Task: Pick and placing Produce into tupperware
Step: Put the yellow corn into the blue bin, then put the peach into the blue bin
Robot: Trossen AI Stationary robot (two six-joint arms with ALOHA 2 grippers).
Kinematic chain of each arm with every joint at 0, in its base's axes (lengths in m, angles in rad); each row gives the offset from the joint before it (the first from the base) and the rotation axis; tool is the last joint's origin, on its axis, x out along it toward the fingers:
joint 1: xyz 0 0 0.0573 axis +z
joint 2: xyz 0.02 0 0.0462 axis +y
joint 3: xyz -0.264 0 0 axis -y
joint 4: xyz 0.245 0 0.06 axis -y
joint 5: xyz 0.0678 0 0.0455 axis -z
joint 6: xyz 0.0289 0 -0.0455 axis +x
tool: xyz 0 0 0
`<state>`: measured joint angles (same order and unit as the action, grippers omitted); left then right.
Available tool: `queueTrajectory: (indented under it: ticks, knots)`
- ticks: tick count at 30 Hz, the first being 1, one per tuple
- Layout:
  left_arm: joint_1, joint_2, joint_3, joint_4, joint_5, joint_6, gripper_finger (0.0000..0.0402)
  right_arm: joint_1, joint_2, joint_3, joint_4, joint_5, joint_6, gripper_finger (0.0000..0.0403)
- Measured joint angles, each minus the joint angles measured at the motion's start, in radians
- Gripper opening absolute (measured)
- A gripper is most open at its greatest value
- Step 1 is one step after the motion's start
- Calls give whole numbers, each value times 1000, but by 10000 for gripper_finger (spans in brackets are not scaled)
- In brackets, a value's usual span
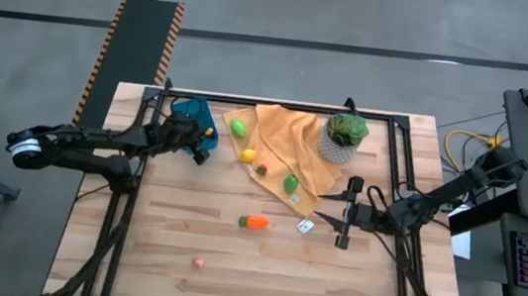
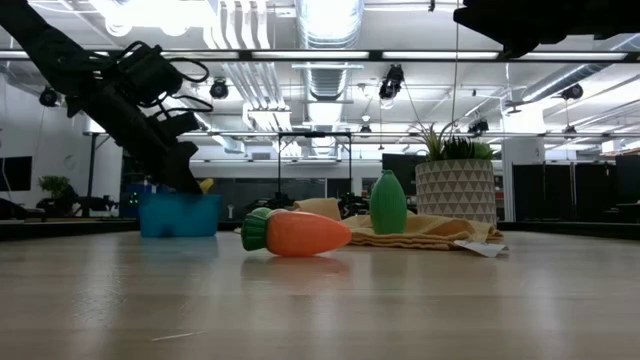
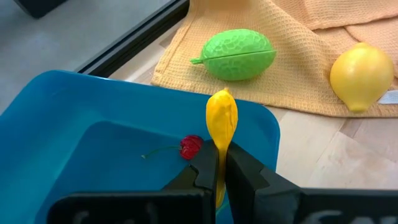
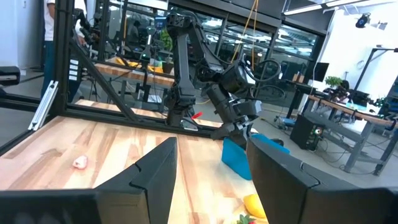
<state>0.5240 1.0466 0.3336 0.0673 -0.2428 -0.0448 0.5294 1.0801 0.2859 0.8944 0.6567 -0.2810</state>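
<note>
The left arm reaches across to the blue tub (image 3: 74, 124), its claw (image 3: 221, 171) pinched on a yellow fruit (image 3: 221, 118) over the tub's rim. A cherry (image 3: 190, 147) lies inside, just beside the claw. The right claw (image 4: 211, 171) hangs wide above the table. No writing reads.

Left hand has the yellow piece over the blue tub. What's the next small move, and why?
Probably open the left hand and let the yellow piece drop. It is pinched between the fingers, just above the blue tupperware, where a red cherry already lies. The right hand waits open across the table.
</note>
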Motion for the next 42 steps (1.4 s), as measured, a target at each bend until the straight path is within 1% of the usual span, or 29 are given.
queueTrajectory:
  ticks: [6,8,15,20,28,32,35,39,42]
  knots:
    - [0,0,0,0,0,0,1,0,0,0,0,0,0,187]
    - [0,0,0,0,0,0,8,0,0,0,0,0,0,187]
    - [0,0,0,-1,0,0,64,0,0,0,0,0,0,187]
    - [0,0,0,-1,0,0,90,0,0,0,0,0,0,187]
    - [-2,-30,0,5,15,-1,96,0,0,0,0,0,0,187]
    - [-3,-94,0,6,78,-1,96,0,0,0,-1,0,0,187]
    - [-3,-157,8,6,149,-1,96,0,0,0,0,0,-1,187]
    - [-10,-234,13,34,286,-1,96,0,0,0,0,0,-2,187]
    - [-47,-283,13,50,372,-1,96,0,0,0,0,0,-6,187]
